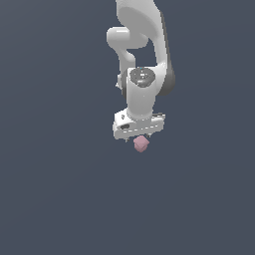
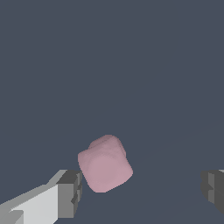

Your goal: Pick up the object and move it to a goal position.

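Now, with our gripper (image 2: 140, 192) spread wide and the pink object (image 2: 105, 164) lying on the floor close by one finger (image 2: 68, 194), we should centre before closing.

Backdrop: a flat, matte slate-blue surface (image 1: 55, 199) fills the exterior view from edge to edge.
Furniture: nothing can be made out but that plain slate-blue surface.
Walls and floor: no seam or horizon divides the surface, so which it is cannot be told.
Light: even and soft.
Wrist view: the same slate-blue surface, with a faint paler diagonal line across it.
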`<state>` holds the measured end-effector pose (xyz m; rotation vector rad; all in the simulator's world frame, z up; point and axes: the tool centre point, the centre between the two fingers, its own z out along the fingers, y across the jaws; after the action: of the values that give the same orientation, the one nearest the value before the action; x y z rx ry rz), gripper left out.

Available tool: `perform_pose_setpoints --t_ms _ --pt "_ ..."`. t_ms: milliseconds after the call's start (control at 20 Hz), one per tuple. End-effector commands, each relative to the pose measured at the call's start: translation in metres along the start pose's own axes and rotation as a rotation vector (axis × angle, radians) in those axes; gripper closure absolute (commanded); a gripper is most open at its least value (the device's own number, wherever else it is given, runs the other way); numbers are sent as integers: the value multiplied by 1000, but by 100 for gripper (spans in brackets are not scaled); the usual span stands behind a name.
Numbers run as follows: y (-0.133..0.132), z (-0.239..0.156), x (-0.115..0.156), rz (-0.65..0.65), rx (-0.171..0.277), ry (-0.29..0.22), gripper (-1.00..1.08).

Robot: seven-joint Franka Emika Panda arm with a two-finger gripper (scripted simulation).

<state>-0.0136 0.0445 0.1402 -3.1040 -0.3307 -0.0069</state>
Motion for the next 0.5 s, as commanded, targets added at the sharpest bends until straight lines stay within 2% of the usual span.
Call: perform_pose_setpoints --t_ms 0,450 --pt "-5 9 -4 -79 -5 -2 -92" --pt "-22 38 -20 -343 -15 -9 -92"
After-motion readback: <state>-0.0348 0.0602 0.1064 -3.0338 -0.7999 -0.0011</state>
